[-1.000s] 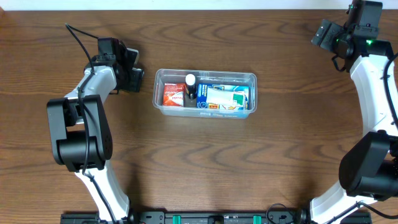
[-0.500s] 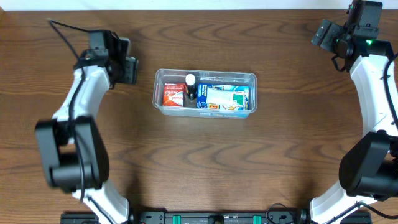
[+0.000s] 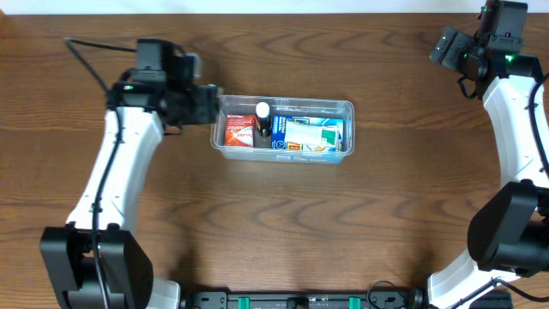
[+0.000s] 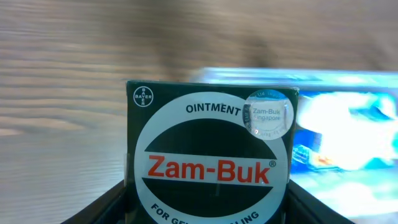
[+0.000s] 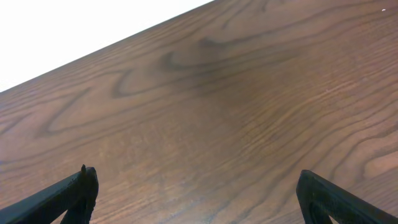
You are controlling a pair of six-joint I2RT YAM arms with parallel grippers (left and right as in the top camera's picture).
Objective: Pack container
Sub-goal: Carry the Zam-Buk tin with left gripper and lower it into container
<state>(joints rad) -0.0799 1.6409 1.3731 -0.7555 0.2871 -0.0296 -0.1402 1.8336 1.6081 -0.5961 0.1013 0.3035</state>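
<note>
My left gripper (image 3: 208, 104): clamped on a dark green cardboard Zam-Buk ointment box (image 4: 210, 155), at 9 o'clock of the clear rectangular plastic container (image 3: 283, 158).
Container: mid-table, small boxes (image 3: 310, 136) inside.
My right gripper (image 5: 196, 186): spread wide, far off at 2 o'clock.

The overhead view looks straight down from well above on the whole table (image 3: 274, 223), with the arm bases at its near edge. The left wrist view sits very close to the Zam-Buk box (image 4: 211, 155) clamped in the left gripper (image 3: 204, 103). It faces right towards the container (image 3: 283, 100), and the blurred blue box (image 4: 348, 124) behind also shows from overhead. The right wrist view looks out from the wide-spread right gripper (image 5: 196, 196), slanting down at bare wood in the far right corner. It shares the table's far edge with the overhead view.
</note>
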